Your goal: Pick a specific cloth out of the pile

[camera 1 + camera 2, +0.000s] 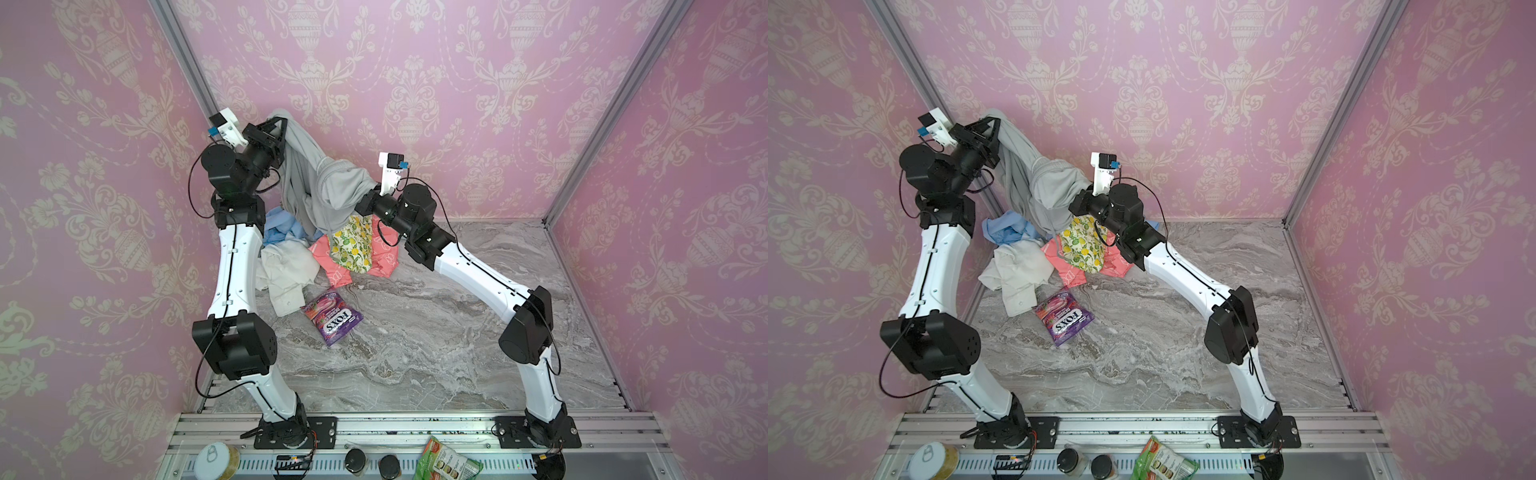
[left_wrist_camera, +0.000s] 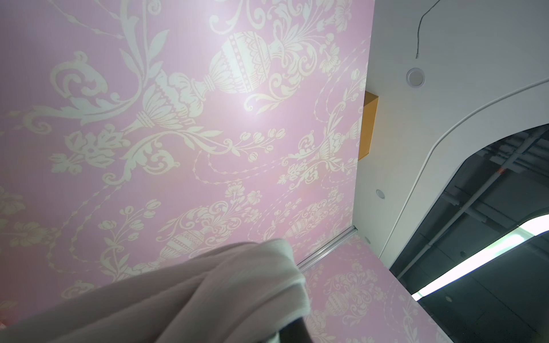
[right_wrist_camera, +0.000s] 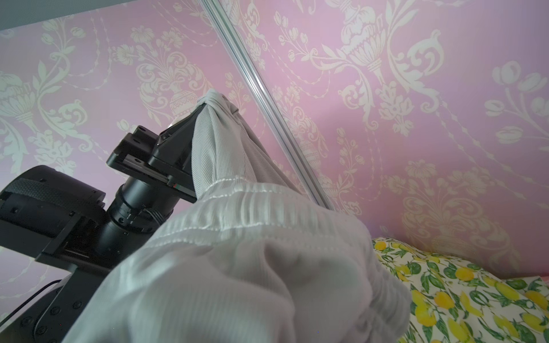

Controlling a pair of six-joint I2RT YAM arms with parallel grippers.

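light-grey soft jersey cloth (image 1: 316, 183) slopes over the mixed cloth pile (image 1: 291, 259), from the high left end effector (image 1: 279, 124) pinching its tip down to the right end effector (image 1: 362, 204), pressed together, apparently on its waistband.

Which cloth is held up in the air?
The plain light-grey cloth, stretched between left gripper and right gripper; lemon-print, coral, light-blue and white cloths lie on the table.

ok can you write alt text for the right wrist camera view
A light-grey cloth with a gathered elastic band fills the foreground, one bunched end pinched in the left pincer and raised against pink floral wallpaper. A lemon-print cloth shows just behind its folds.
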